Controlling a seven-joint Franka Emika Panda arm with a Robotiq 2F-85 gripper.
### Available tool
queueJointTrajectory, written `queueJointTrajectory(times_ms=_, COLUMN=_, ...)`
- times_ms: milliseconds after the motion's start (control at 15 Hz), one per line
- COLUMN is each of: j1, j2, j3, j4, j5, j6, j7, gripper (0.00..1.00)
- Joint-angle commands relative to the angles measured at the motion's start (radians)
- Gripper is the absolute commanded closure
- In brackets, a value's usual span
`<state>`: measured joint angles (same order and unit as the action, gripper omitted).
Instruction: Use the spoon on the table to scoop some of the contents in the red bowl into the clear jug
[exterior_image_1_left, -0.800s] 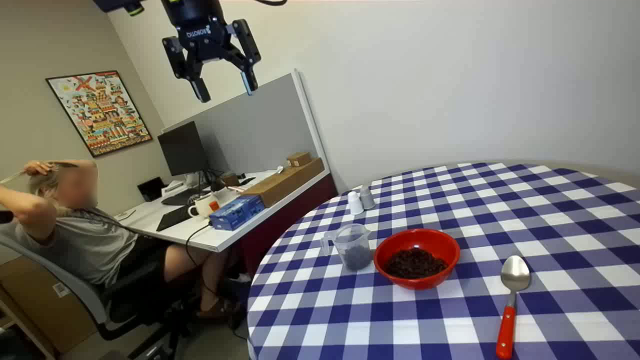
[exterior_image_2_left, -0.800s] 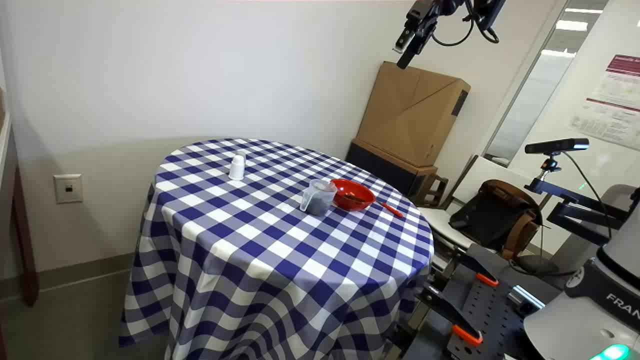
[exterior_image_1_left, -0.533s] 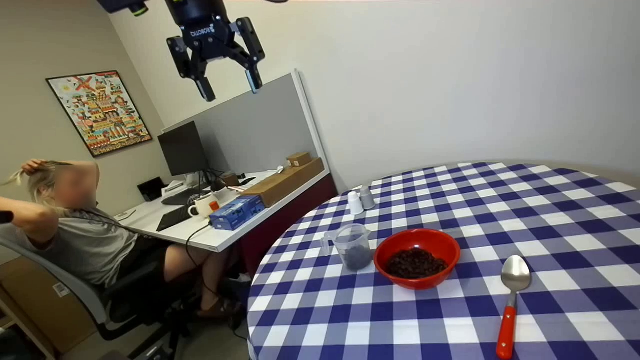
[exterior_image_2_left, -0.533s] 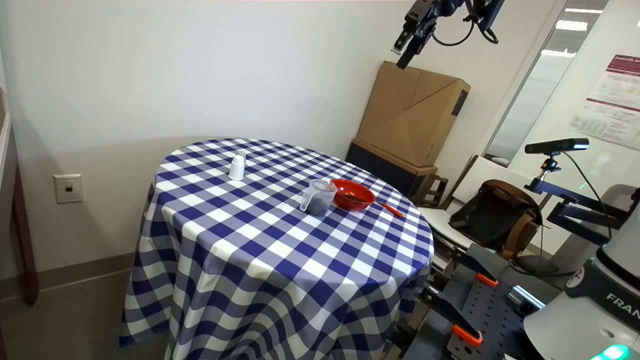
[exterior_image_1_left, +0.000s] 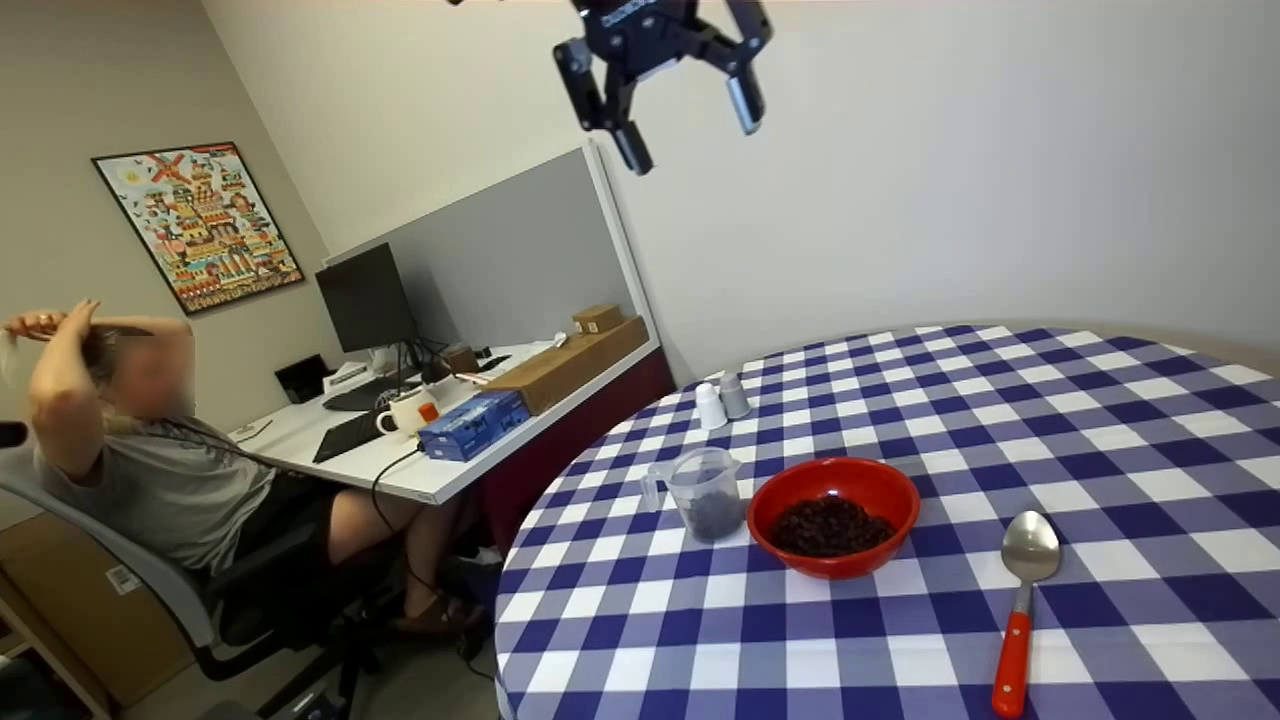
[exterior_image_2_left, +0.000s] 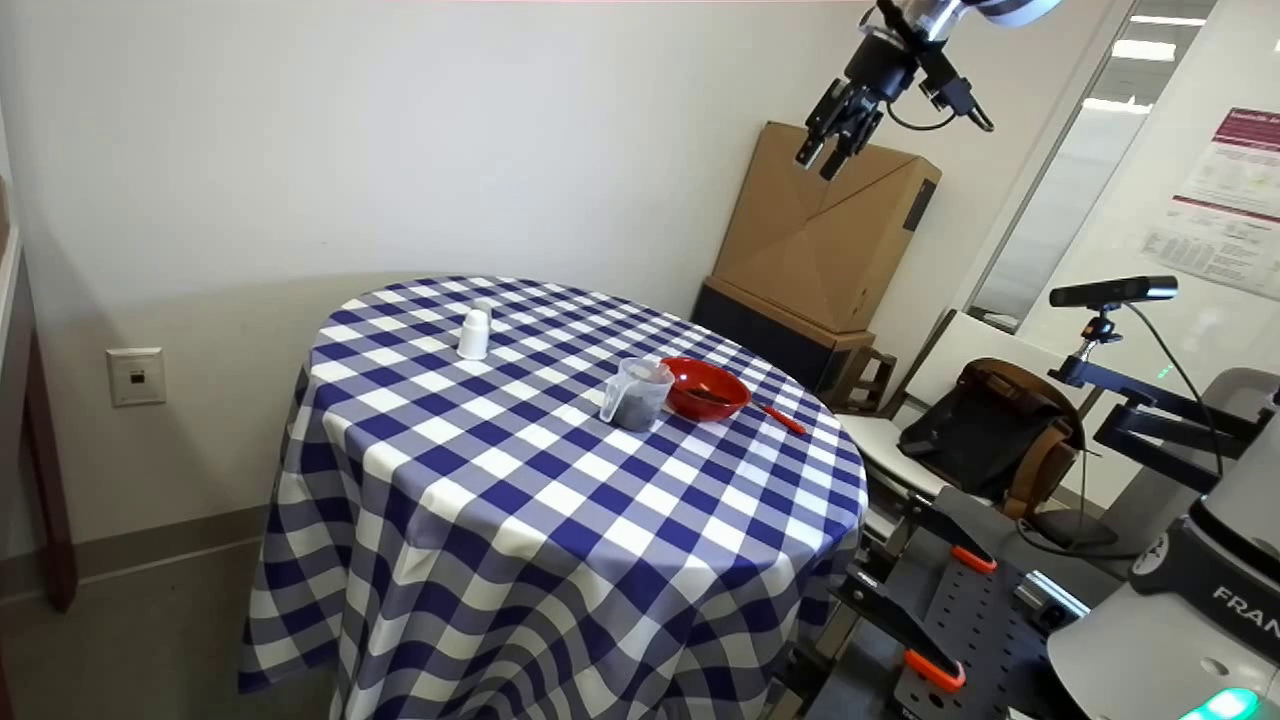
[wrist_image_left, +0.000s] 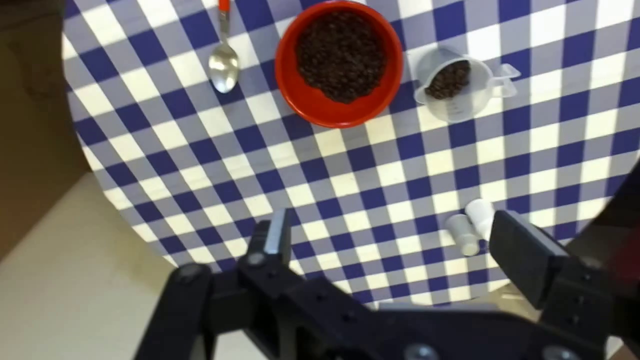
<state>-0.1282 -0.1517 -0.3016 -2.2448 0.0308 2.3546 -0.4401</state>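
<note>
Robot base (exterior_image_2_left: 1180, 650): lettered "FRAN", the word cut off by the edge of an exterior view.
Gripper (exterior_image_1_left: 694, 148): hangs high, well apart from all that stands on the checkered round table (exterior_image_2_left: 520, 440); jaws spread wide with nothing between them; lettering above them blurred and cropped.
Spoon (exterior_image_1_left: 1017, 625): lies by the table edge that faces the base, red handle toward that edge; not yet lifted, and no pieces can be made out on its metal.
Red bowl (exterior_image_1_left: 870, 482): stands farther in from that edge, beyond the spoon.
Contents (exterior_image_1_left: 832, 527): a dark heap over most of the bowl's floor, judged ample for scooping.
Clear jug (exterior_image_1_left: 700, 490): upright just beside the bowl, handle turned away from it; a smaller lot of dark pieces (wrist_image_left: 448, 80) lies at the bottom, so it is part filled, by what means cannot be told; wall marks too faint to read.
Scoop: judged as yet to come; left are lifting the spoon, loading it at the bowl and tipping it into the jug.
White shaker (exterior_image_1_left: 711, 408) and grey shaker (exterior_image_1_left: 735, 397): side by side near the table edge toward the desk (exterior_image_1_left: 355, 463); no lettering visible.
Blue box (exterior_image_1_left: 475, 425): on the desk, near a corner; print too small to read.
</note>
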Motion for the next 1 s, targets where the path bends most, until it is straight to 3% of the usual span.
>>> queueJointTrajectory(times_ms=0, j1=-0.069, j2=0.235, j3=-0.035, j4=0.191, j5=0.02, j6=-0.035, j7=-0.058, gripper=0.0)
queueJointTrajectory(times_ms=333, j1=-0.177, j2=0.438, j3=0.006, j4=0.307, j5=0.028, j6=-0.079, j7=-0.097, gripper=0.0)
queueJointTrajectory(times_ms=933, j1=-0.322, j2=0.619, j3=0.075, j4=0.32, j5=0.048, j6=-0.002, j7=-0.097, gripper=0.0)
